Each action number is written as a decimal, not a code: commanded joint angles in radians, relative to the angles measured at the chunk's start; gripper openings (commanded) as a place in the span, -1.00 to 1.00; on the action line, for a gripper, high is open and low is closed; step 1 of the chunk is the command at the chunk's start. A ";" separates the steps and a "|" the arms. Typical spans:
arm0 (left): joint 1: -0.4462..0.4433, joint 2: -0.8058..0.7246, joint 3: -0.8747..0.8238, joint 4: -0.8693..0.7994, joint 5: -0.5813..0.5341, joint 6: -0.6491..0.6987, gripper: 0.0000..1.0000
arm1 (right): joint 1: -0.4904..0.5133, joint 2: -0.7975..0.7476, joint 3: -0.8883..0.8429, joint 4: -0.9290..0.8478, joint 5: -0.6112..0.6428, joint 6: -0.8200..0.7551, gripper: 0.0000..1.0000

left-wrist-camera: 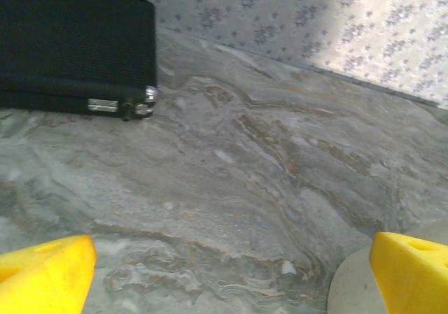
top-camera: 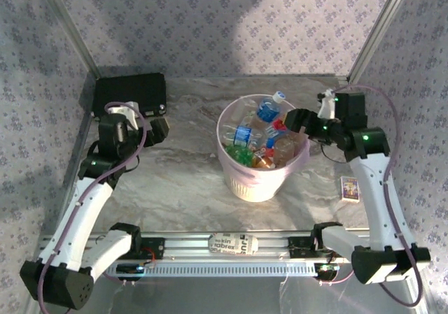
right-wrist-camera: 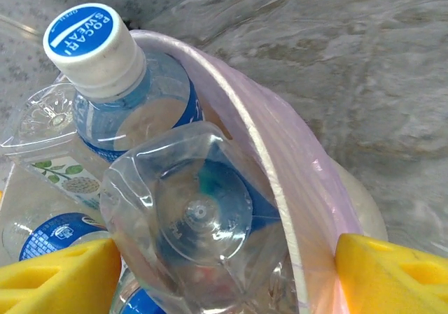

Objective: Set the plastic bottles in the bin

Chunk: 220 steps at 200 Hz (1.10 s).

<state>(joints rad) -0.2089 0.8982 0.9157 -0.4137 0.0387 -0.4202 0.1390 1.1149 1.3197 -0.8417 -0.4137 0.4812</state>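
Your left arm and right arm are built alike: white shells on the long links, black housings at the joints and bases, and a lilac cable looping along each. Small green lights glow at the joints. The left gripper and right gripper carry blocky yellow fingers with shallow recesses on top.
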 commanded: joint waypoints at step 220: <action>0.107 0.031 -0.257 0.190 -0.259 0.067 1.00 | -0.052 0.205 0.163 0.104 0.200 -0.252 0.98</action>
<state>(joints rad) -0.1295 0.9222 0.7155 -0.3363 -0.1287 -0.4011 0.1455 1.3373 1.5627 -0.6853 -0.2810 0.3763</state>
